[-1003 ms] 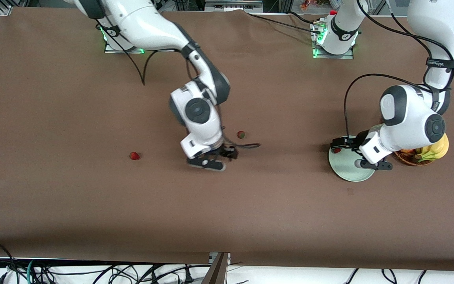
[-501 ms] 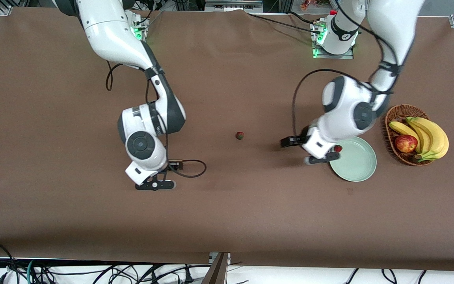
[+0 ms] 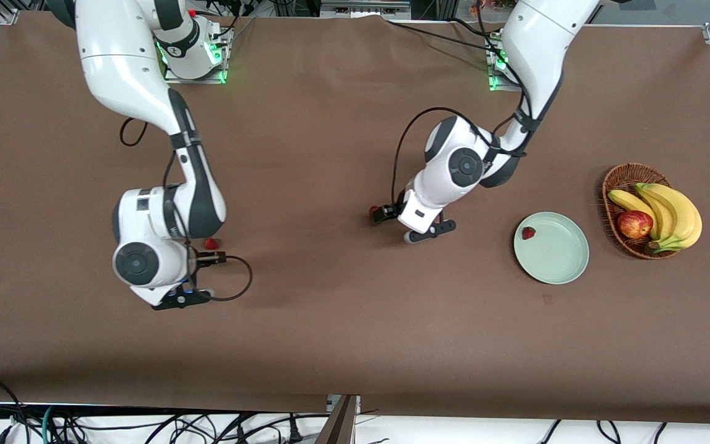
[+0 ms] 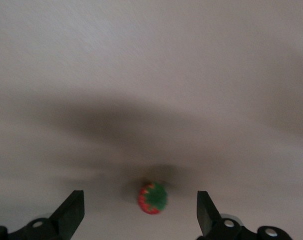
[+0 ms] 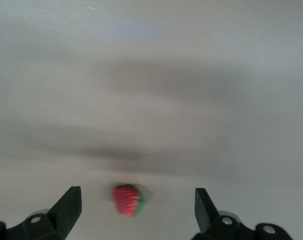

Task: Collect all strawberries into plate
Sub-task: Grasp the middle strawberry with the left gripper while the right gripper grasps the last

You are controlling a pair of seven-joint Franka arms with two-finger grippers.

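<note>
Three strawberries on your brown table (image 3: 330, 333), one each for you to note: one strawberry (image 3: 528, 232) already lies in the plate (image 3: 561, 265), close to the rim on the side toward the right arm's end. The plate sits just beside the wicker basket (image 3: 621, 176) with bananas (image 3: 669, 209) and an apple (image 3: 634, 224), at the left arm's end of the table.

Second strawberry (image 4: 152, 198), green cap up in the left wrist view, lies on the table mid-way along it; your left gripper (image 3: 413, 225) hangs right over it, jaws spread wide with the berry between the two fingers (image 4: 71, 212), not touching either one. In the front view only a sliver of red shows at the gripper's edge.

Third strawberry (image 3: 210, 243) lies toward the right arm's end of the table. Your right gripper (image 3: 198, 277) is over it, jaws wide apart too, the berry (image 5: 127, 199) between the fingers (image 5: 66, 207) and nearer one of them, no contact that you can see, nothing held by either gripper
</note>
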